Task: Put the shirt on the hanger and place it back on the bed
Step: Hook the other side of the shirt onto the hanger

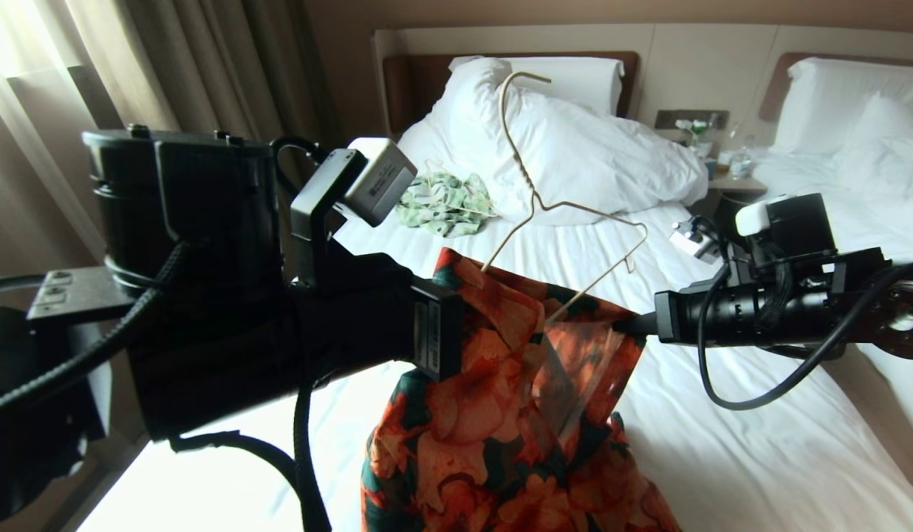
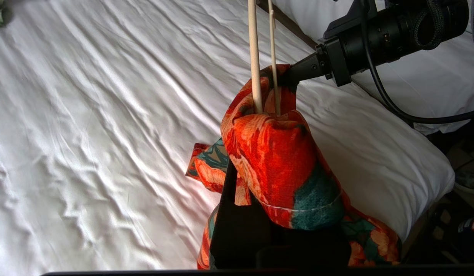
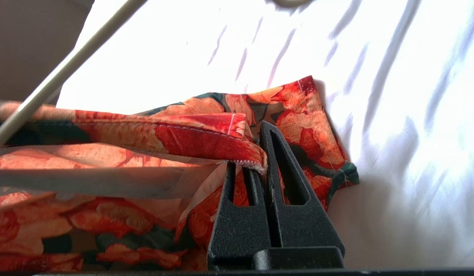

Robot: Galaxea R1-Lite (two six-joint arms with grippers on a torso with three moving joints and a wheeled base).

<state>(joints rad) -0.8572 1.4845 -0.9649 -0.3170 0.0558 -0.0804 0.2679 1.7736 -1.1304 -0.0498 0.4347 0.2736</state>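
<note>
shirt [image 1: 501, 384] held up over the white bed [image 1: 722, 443], left gripper [image 2: 260, 184] and right gripper [image 3: 260, 161] each clamped on its cloth, hanger [image 1: 545, 207] poking from the collar; curtains [image 1: 168, 66] behind.

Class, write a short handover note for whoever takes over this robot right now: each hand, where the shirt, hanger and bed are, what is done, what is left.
Left hand: shut on the shirt, holding it up over the bed.
Right hand: shut on a shirt edge, opposite the left.
Hanger: lower part inside the shirt's opening, hook pointing up and away.
Done: shirt lifted, hanger partly in.
Left: seat both shoulders on the hanger, then lay it all on the bed.
</note>
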